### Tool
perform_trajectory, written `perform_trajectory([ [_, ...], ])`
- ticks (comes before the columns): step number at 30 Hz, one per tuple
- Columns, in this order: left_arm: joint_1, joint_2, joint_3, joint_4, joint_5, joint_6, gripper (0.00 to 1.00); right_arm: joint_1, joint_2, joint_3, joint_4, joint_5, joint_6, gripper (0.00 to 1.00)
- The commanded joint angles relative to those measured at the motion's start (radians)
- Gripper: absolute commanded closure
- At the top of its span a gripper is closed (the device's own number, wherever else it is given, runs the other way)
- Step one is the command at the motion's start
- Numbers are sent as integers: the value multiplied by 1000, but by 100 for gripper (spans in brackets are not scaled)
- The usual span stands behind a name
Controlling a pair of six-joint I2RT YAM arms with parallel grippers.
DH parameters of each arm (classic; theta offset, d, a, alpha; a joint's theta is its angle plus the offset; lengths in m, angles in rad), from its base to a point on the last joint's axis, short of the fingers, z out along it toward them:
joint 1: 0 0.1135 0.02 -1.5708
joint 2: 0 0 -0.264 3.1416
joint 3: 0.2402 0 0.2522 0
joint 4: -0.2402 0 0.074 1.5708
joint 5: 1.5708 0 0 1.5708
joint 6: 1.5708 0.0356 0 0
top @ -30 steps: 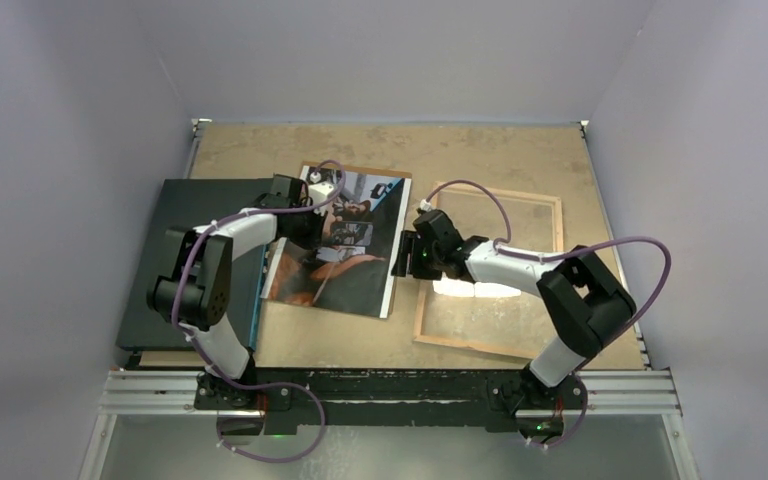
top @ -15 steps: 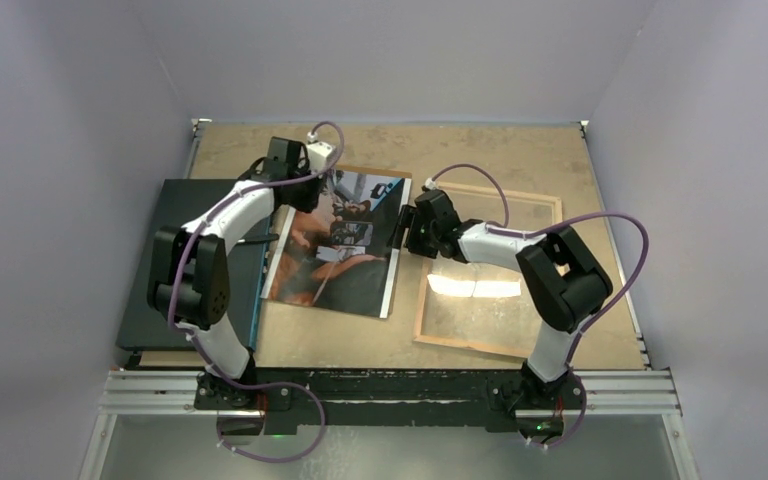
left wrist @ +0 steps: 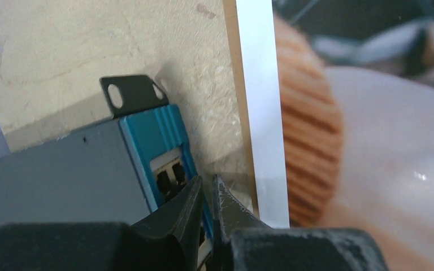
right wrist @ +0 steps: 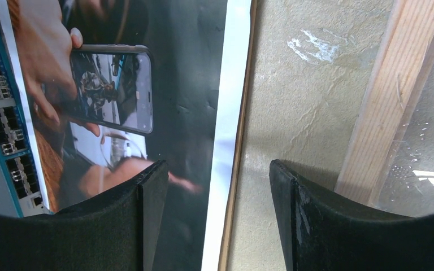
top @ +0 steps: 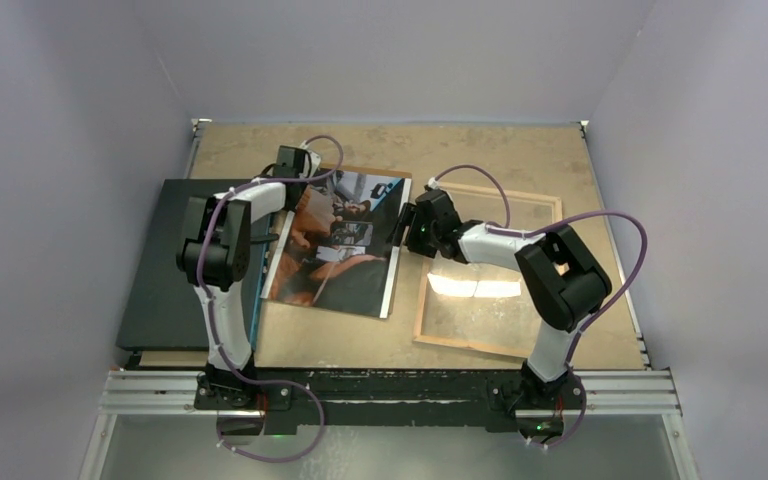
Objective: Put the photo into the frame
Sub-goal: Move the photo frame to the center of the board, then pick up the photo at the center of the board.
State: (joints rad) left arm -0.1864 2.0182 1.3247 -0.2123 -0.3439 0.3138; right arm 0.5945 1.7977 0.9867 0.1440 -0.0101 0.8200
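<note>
The photo [top: 335, 250] [left wrist: 373, 147] [right wrist: 175, 84] lies flat at mid-table on a brown backing board [top: 365, 169], whose edge shows past its white strip. The frame [top: 423, 300] [right wrist: 398, 90] lies to its right, light wood side up, pane glinting. My left gripper [top: 285, 190] [left wrist: 206, 186] hangs low beside the photo's left white edge, between it and the dark box. Its jaws are all but shut with nothing in them. My right gripper [top: 403, 226] [right wrist: 217, 165] is open and straddles the photo's right edge: one finger over the print, the other over bare table.
A flat dark box [top: 185, 260] [left wrist: 51, 169] with a blue ported front and a black mounting ear lies against the photo's left side. Grey walls close in the table on three sides. The arms' rail runs along the near edge.
My left gripper has swung off the photo towards its far left edge. My right gripper has moved a little way along the photo's right edge, towards the far side, and has stayed there.
</note>
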Motion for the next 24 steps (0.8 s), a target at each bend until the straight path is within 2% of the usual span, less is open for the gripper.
perform_trajectory([
  [1,-2,40,71,58,-56,21,91,-7,-10,-21,26,13,33,31],
  [13,-19,-16,5,-4,93,-40,94,-7,10,-37,83,-69,49,32],
  [24,-30,-51,-36,-34,152,-82,94,-7,-4,-59,122,-85,78,34],
])
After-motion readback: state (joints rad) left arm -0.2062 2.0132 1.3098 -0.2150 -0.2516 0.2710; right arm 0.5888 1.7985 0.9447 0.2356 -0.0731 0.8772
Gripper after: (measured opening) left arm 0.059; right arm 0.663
